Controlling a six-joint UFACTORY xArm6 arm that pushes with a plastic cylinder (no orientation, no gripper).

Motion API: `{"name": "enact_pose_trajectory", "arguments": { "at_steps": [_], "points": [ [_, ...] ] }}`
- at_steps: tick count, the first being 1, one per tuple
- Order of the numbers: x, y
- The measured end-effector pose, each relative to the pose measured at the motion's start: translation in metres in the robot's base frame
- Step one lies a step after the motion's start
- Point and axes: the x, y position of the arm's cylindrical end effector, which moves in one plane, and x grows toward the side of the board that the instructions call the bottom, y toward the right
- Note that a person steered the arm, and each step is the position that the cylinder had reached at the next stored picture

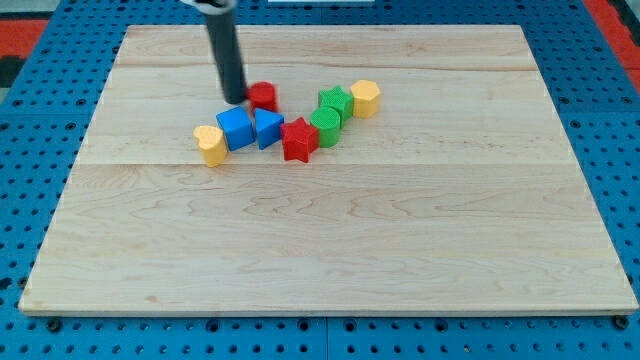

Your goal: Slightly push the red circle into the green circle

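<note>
Red circle [263, 96] sits in the upper middle of the frame on the wooden bench [330, 240], with the rod's tip [236, 101] touching or just beside its left side. The end effector is a plain rod with no jaws, so it neither opens nor closes and grips nothing. The green circle [325, 126] lies to the lower right of the red circle, apart from it, touching the green star [335, 101] above and the red star [299, 139] at its left. A blue cube [236, 129] and blue triangle [268, 128] sit just below the tip. The pushing step looks about to begin; the next move probably calls for a short nudge rightward and slightly downward, which risks clipping the red star.
</note>
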Motion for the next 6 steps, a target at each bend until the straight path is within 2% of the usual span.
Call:
{"name": "enact_pose_trajectory", "arguments": {
  "at_steps": [1, 2, 4, 5, 6],
  "points": [
    [0.006, 0.023],
    [-0.027, 0.011],
    [-0.015, 0.042],
    [-0.030, 0.044],
    [-0.049, 0.130]
  ]
}}
